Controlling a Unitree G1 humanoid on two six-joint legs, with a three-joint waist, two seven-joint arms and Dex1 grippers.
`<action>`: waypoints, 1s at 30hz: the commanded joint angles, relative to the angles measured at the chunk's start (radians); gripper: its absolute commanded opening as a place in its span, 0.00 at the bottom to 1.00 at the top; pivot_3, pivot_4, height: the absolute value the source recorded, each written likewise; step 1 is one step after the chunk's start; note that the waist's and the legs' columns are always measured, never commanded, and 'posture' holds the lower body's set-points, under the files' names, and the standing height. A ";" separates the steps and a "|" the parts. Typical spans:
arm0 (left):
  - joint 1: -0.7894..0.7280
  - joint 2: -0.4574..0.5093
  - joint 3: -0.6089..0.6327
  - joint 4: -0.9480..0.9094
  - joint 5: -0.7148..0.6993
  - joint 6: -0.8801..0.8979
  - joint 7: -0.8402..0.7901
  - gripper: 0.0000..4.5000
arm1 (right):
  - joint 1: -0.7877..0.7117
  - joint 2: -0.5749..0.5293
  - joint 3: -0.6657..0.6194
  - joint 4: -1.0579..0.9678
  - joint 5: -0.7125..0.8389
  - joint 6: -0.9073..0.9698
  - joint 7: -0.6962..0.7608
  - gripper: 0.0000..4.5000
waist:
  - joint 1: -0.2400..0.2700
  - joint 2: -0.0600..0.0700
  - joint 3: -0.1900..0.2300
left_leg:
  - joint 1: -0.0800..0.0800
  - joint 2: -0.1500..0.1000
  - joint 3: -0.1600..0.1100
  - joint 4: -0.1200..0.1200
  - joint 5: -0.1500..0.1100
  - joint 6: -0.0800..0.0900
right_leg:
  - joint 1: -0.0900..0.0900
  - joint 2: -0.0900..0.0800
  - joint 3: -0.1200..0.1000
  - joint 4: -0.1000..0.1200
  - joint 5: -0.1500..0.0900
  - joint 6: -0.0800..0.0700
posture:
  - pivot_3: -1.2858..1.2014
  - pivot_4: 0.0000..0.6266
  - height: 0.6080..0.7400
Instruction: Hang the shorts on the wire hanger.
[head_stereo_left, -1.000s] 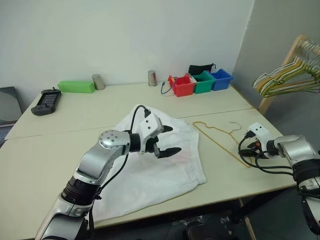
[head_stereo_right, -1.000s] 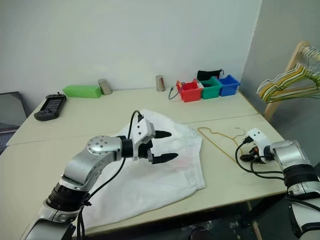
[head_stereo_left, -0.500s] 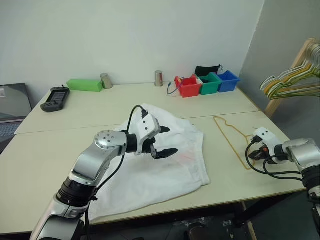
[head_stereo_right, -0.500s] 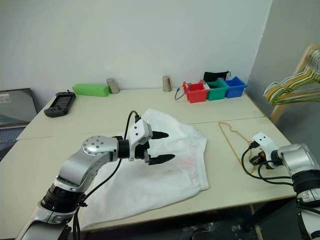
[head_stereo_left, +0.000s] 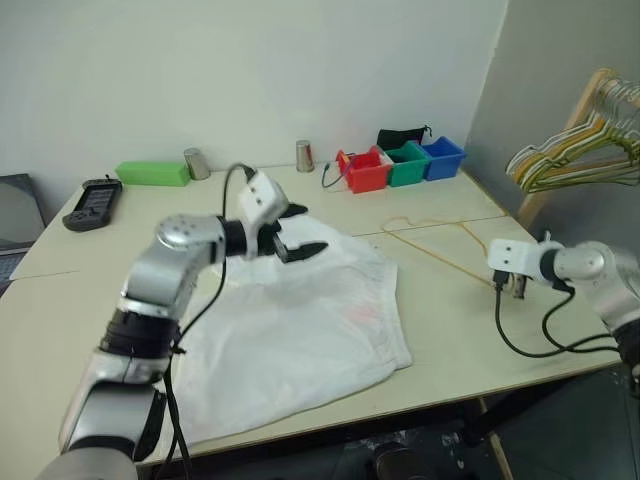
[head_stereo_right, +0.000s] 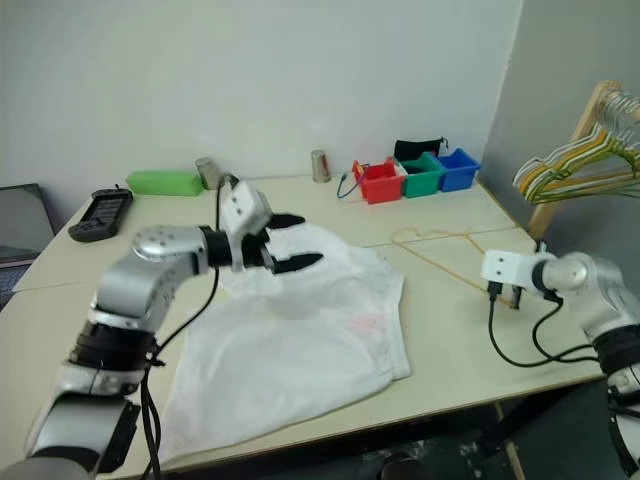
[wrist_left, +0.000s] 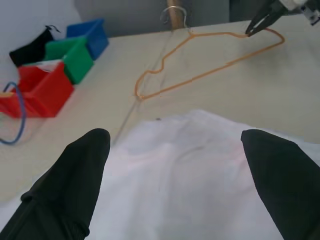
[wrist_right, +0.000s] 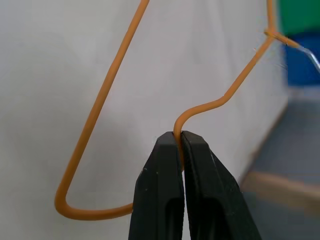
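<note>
The white shorts (head_stereo_left: 300, 330) lie spread flat on the table's near half. My left gripper (head_stereo_left: 305, 232) hovers open over their far edge with nothing between its black fingers (wrist_left: 80, 185). The thin gold wire hanger (head_stereo_left: 432, 243) lies to the right of the shorts, with its hook (head_stereo_left: 470, 228) pointing away from me. My right gripper (wrist_right: 180, 137) is shut on the wire beside one rounded corner. It holds that end up off the table near the right edge (head_stereo_left: 517, 290).
Red (head_stereo_left: 367, 172), green (head_stereo_left: 408, 163) and blue bins (head_stereo_left: 443, 157) stand at the table's back right, with two metal cups (head_stereo_left: 305, 155), a green box (head_stereo_left: 152, 172) and a black device (head_stereo_left: 92, 200) along the back. A wooden rack with bunched hangers (head_stereo_left: 575, 150) stands right of the table.
My right gripper has shut on the hanger's wire, rolled and lifted that end. My left gripper has risen and moved toward the shorts' far edge, still open.
</note>
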 joint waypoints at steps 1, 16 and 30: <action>-0.089 0.068 0.085 0.110 -0.039 0.019 -0.072 1.00 | -0.074 0.006 0.012 -0.015 -0.142 -0.164 -0.180 0.01 | -0.001 0.000 0.000 | 0.000 0.000 0.000 0.000 0.000 0.000 | 0.000 0.000 0.000 0.000 -0.001 0.000 | 0.46 0.00 1.00; -0.324 0.056 -0.002 0.546 0.071 -0.116 -0.333 1.00 | -0.215 0.045 0.038 -0.114 -0.452 -0.452 -0.570 0.01 | 0.006 0.000 0.001 | -0.002 -0.001 0.000 0.000 -0.001 -0.001 | -0.003 0.000 0.001 0.003 -0.001 0.000 | 0.46 0.00 1.00; -0.295 -0.015 -0.099 0.577 0.179 -0.217 -0.449 1.00 | -0.199 0.084 0.016 -0.212 -0.454 -0.443 -0.549 0.01 | -0.022 0.000 0.001 | -0.002 0.000 0.000 0.000 -0.001 -0.001 | -0.003 0.000 0.001 0.003 -0.001 0.000 | 0.44 0.00 1.00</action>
